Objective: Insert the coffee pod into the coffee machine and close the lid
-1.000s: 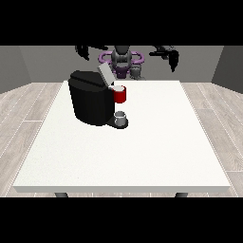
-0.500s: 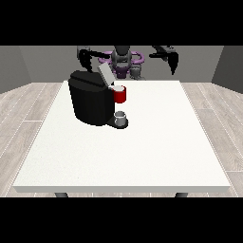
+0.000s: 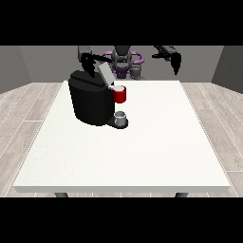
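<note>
Since the previous frame I see the hand at the view's left [image 3: 88, 65] lower, now above the coffee machine [image 3: 90, 97] beside its raised lid [image 3: 106, 74]; fingers: cannot tell. The hand at the view's right [image 3: 176, 63] hangs with fingers straight, holding nothing. Count: one machine, one red thing at the machine [image 3: 120, 94], one grey thing [image 3: 120, 116] on the drip base, one table [image 3: 156, 137].
</note>
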`<state>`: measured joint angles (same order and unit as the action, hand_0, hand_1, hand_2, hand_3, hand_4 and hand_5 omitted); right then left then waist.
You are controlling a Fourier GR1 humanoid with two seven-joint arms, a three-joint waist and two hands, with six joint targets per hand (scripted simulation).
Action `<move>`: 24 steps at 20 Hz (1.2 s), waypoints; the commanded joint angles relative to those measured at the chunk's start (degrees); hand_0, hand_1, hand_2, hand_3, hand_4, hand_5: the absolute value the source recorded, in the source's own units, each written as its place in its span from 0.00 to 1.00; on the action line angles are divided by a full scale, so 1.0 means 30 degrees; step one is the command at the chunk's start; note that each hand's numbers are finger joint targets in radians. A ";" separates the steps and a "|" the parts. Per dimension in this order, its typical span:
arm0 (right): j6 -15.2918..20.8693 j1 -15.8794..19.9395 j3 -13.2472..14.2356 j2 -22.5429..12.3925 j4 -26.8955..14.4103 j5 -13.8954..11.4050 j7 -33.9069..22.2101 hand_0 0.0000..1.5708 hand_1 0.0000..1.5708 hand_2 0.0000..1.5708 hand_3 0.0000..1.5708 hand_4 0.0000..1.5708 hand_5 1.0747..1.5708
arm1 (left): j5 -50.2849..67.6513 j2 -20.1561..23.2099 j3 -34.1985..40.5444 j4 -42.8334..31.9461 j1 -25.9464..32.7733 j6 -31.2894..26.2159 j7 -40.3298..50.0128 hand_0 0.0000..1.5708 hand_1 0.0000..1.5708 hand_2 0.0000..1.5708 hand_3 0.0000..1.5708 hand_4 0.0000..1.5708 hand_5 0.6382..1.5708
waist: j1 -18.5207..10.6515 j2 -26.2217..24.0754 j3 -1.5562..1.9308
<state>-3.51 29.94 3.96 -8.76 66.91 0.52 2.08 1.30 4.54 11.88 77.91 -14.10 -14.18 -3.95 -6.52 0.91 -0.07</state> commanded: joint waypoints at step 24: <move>0.0227 0.4184 -0.0962 0.1179 -0.2404 -0.1613 -0.0422 0.00 0.00 0.00 0.00 0.14 1.00 | 0.0273 0.1069 0.0055 -0.1295 -0.0112 0.1034 -0.1196 0.00 0.00 0.00 0.00 0.10 1.00 | 0.0128 0.0997 0.0016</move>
<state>-4.01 39.90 3.04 -7.30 59.02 -2.86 4.03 1.63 6.66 10.76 77.23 -14.15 -10.79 -5.34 -6.80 3.74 -0.06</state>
